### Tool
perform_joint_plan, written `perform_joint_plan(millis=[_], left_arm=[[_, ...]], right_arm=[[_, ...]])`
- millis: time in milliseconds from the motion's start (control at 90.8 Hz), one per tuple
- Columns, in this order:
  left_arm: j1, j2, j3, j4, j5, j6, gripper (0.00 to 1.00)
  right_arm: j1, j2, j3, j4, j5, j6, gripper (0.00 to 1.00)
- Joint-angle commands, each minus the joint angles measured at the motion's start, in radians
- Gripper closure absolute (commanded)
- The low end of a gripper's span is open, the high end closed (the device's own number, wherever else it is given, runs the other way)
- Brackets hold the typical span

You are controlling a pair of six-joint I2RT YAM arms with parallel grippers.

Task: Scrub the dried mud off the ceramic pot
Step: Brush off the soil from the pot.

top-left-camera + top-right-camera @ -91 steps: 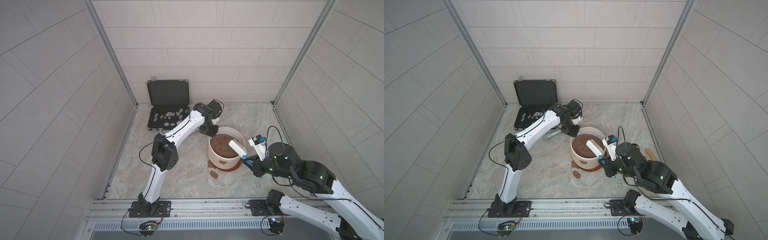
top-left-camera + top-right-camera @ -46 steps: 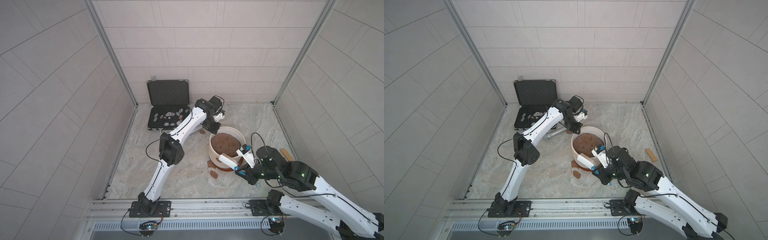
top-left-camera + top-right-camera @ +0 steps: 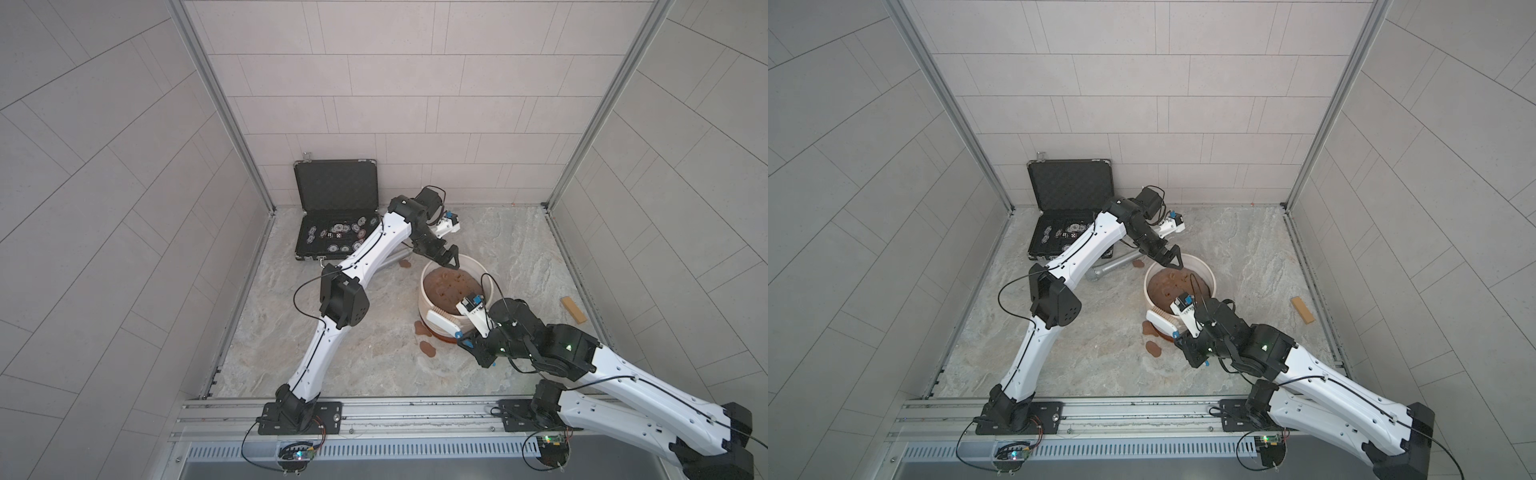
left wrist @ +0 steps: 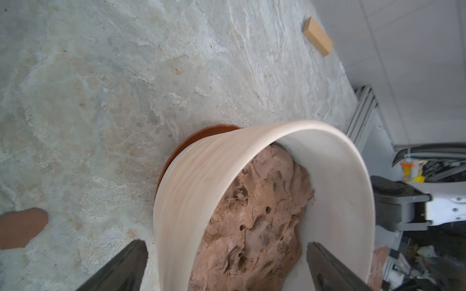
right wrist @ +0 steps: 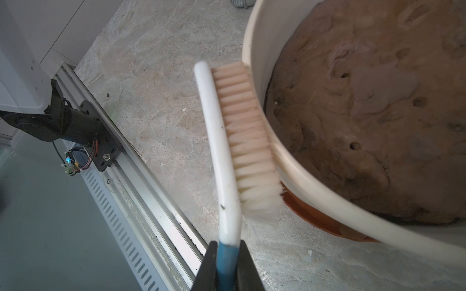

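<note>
The right claw [image 5: 225,248] is pressed together on the blue end of the brush [image 5: 219,141] handle. This hold lays the bristles [image 5: 248,141] sideways against the outer wall of the ceramic pot [image 5: 257,83], straight ahead of its tips. I judge that it lets the arm drag them along the wall just under the rim.

The left claw [image 4: 224,244] is spread wide at the rim on the side of the pot away from the right claw. One finger is outside the wall and the other is over the soil mound [image 4: 254,211], and neither seems to touch. It is probably placed there to steady the pot on its saucer [image 4: 201,133] against the brush's push.

No dried mud shows on the stretches of wall in view, and the part under the bristles is hidden. Patches of dried mud [image 3: 428,348] lie on the counter [image 3: 374,353] just beside the right claw, near the saucer's edge. Another patch [image 4: 21,226] lies out past the left claw's outer finger.
</note>
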Motion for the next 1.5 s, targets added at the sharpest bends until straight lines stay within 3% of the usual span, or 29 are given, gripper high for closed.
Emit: perform_joint_plan(millis=[0, 275, 550, 660, 892, 958, 1134, 1255, 1486], left_arm=[[0.097, -0.146, -0.104, 0.032, 0.100, -0.051, 0.00], [0.203, -0.387, -0.409, 0.041, 0.145, -0.028, 0.00], [0.230, -0.542, -0.665, 0.105, 0.160, -0.046, 0.00], [0.235, -0.591, -0.739, 0.126, 0.150, -0.042, 0.00], [0.249, -0.615, -0.779, 0.147, 0.148, -0.057, 0.00], [0.250, -0.609, -0.776, 0.147, 0.152, -0.061, 0.00], [0.252, -0.599, -0.782, 0.154, 0.149, -0.067, 0.00], [0.255, -0.595, -0.783, 0.160, 0.146, -0.073, 0.00], [0.289, -0.598, -0.779, 0.166, 0.132, -0.093, 0.00]], right_arm=[[-0.011, 0.001, -0.034, 0.037, 0.188, 0.054, 1.00], [-0.011, 0.014, -0.188, 0.160, 0.168, 0.081, 1.00], [-0.011, -0.064, -0.366, 0.292, 0.187, 0.142, 1.00], [-0.012, -0.054, -0.400, 0.333, 0.143, 0.153, 1.00], [-0.008, 0.038, -0.360, 0.393, -0.041, 0.072, 1.00], [0.034, 0.054, -0.309, 0.405, -0.137, 0.015, 1.00], [0.118, 0.003, -0.183, 0.386, -0.205, -0.062, 1.00], [0.119, -0.029, -0.081, 0.282, -0.141, -0.086, 1.00], [0.108, -0.016, 0.057, 0.149, 0.124, -0.015, 1.00]])
